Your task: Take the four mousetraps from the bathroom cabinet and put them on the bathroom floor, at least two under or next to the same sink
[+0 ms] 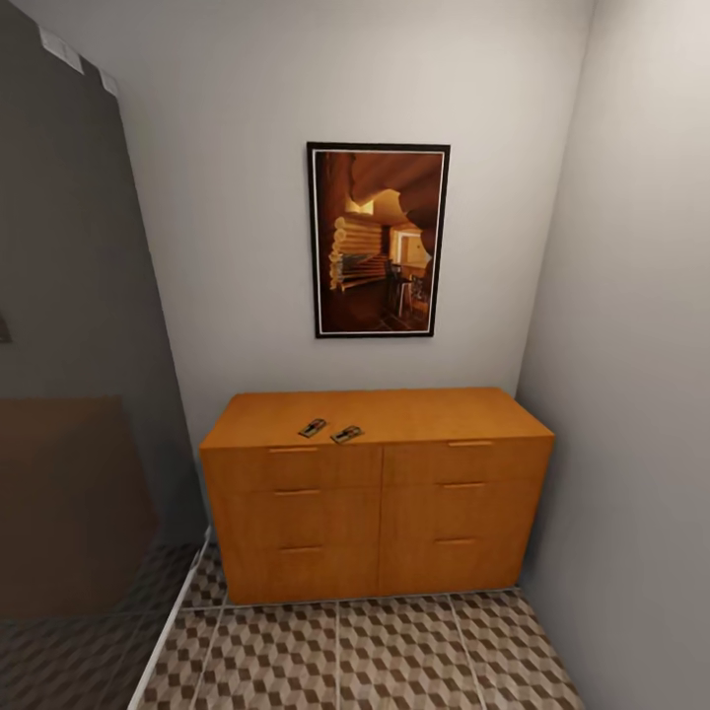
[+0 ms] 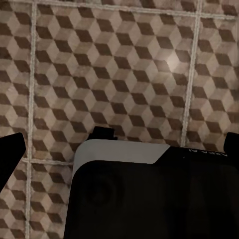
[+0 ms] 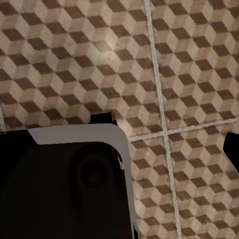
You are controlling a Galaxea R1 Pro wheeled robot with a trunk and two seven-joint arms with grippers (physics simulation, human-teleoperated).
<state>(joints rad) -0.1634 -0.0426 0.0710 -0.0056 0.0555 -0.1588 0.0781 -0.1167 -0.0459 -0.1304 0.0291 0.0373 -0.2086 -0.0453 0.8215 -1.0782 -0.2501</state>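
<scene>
Orange-brown wood dominates the head view: the cabinet (image 1: 380, 493) stands against the pale back wall under a framed picture (image 1: 378, 240), its drawer fronts all closed. Two mousetraps lie on its flat top near the front edge, left of centre, one (image 1: 313, 428) just beside the other (image 1: 346, 434) but apart from it. Whether the other two sit inside a drawer cannot be told, since nothing inside shows. The bathroom floor (image 1: 394, 656) with its cube-pattern tiles runs up to the cabinet's base. The traps are small and flat, so a pinch from above could skid one along the smooth top or off its front edge. No sink is visible here, so the carry may call for a turn in a narrow corner.

From the left wrist camera, patterned tile lies below a dark housing; dark tips of the left claw (image 2: 119, 142) show at the picture's edges, seemingly spread and holding nothing.

From the right wrist camera, the same tile and grout lines appear; the right claw (image 3: 164, 129) likewise looks apart and empty.
</scene>
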